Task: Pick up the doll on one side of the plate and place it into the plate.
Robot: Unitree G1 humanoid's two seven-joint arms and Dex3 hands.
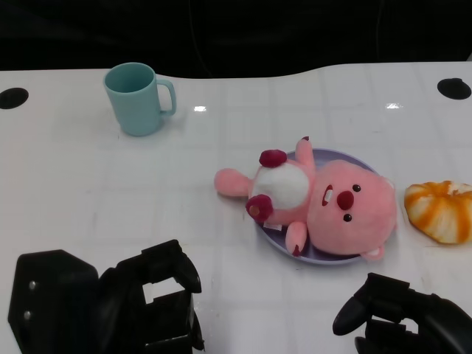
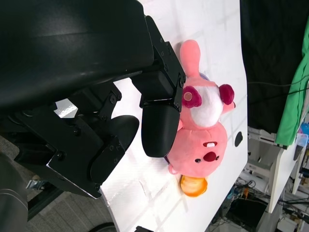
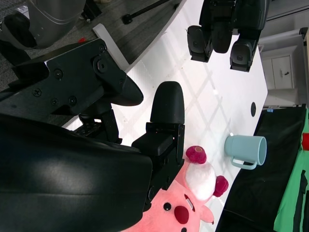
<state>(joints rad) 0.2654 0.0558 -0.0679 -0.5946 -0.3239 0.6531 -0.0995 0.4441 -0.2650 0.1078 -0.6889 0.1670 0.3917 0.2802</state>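
Note:
A pink plush doll [image 1: 324, 200] with a white belly and dark red paws lies on its back across the lilac plate [image 1: 280, 240], its tail reaching off the plate's left edge onto the table. The doll [image 2: 203, 130] also shows past my left fingers, and the doll [image 3: 193, 193] lies beyond my right fingers. My left hand [image 1: 158, 299] hovers near the table's front edge, left of the plate, holding nothing with fingers apart. My right hand [image 1: 402, 317] is low at the front right, below the plate, also empty with fingers apart.
A teal mug [image 1: 138, 98] stands at the back left. An orange and white striped soft toy [image 1: 440, 210] lies just right of the plate. The table's dark far edge runs along the back.

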